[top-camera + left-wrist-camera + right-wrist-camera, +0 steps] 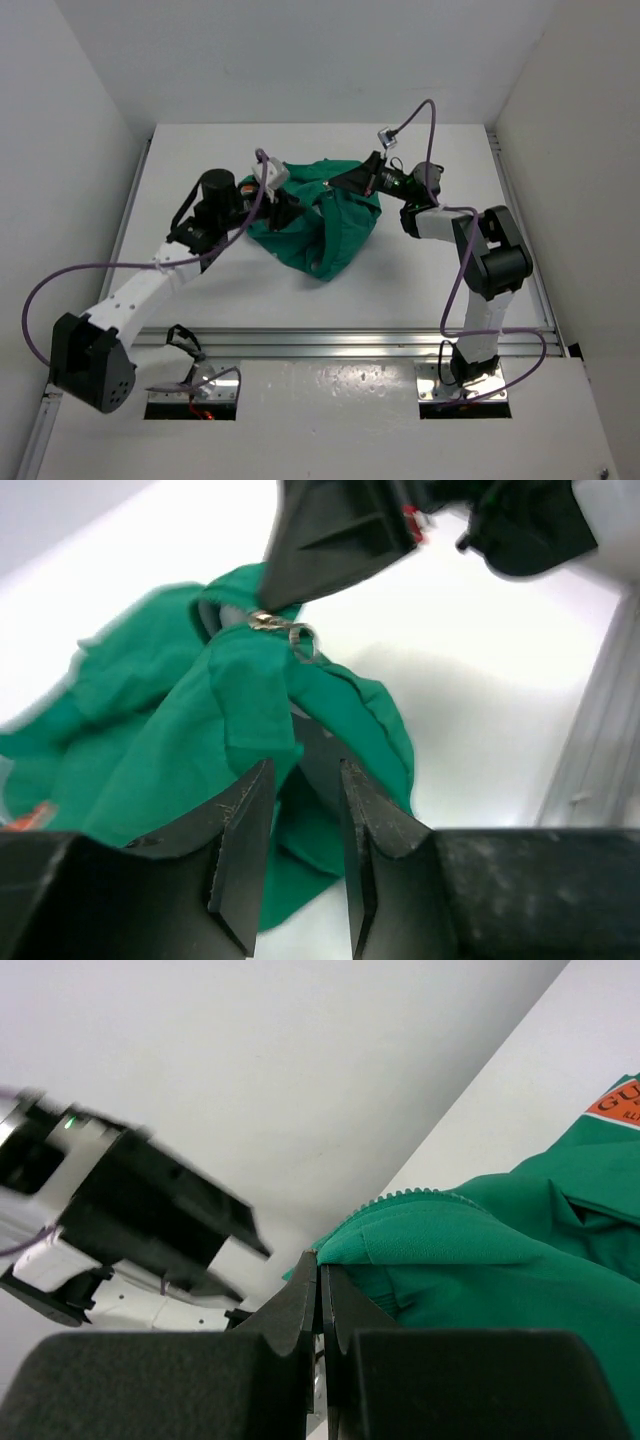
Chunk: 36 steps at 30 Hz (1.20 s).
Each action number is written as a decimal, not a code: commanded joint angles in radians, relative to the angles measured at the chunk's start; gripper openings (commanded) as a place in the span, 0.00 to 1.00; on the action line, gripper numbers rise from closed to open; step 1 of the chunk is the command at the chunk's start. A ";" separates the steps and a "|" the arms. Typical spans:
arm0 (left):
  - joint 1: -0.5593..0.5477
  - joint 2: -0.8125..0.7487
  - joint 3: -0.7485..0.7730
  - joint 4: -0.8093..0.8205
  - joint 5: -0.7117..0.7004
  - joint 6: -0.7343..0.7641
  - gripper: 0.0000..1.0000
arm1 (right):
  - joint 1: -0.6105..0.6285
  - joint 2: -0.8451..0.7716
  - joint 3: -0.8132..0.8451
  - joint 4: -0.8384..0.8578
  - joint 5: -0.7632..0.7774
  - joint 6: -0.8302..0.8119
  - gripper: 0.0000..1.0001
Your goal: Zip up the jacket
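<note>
The green jacket (322, 220) lies crumpled on the white table. My right gripper (352, 180) is shut on its upper edge next to the zipper teeth (420, 1193); in the right wrist view the jaws (320, 1260) pinch green cloth. An orange patch (615, 1100) shows at the far right. In the left wrist view the metal zipper slider (290, 632) sits just below the right gripper's fingertips (330, 550). My left gripper (305, 768) is open by a narrow gap, close in front of the jacket (200, 720), at its left side (285, 207) in the top view.
White walls enclose the table (200, 290) on the left, back and right. An aluminium rail (340, 340) runs along the near edge. Purple cables (420, 110) loop from both arms; one arcs over the right arm.
</note>
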 commanded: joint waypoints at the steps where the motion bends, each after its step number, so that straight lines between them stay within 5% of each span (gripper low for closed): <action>1: -0.115 -0.105 -0.112 0.040 -0.267 0.320 0.38 | 0.016 -0.067 -0.011 0.159 0.023 0.001 0.00; 6: -0.247 -0.176 -0.292 0.292 -0.428 0.595 0.43 | 0.022 -0.080 -0.032 0.155 0.023 0.004 0.00; 14: -0.290 -0.129 -0.462 0.705 -0.478 0.915 0.44 | 0.030 -0.080 -0.037 0.130 0.026 0.014 0.00; 26: -0.384 -0.021 -0.565 1.106 -0.457 1.149 0.41 | 0.040 -0.069 -0.039 0.076 0.042 0.027 0.00; 36: -0.402 0.135 -0.538 1.256 -0.489 1.244 0.40 | 0.042 -0.051 -0.020 0.093 0.039 0.045 0.00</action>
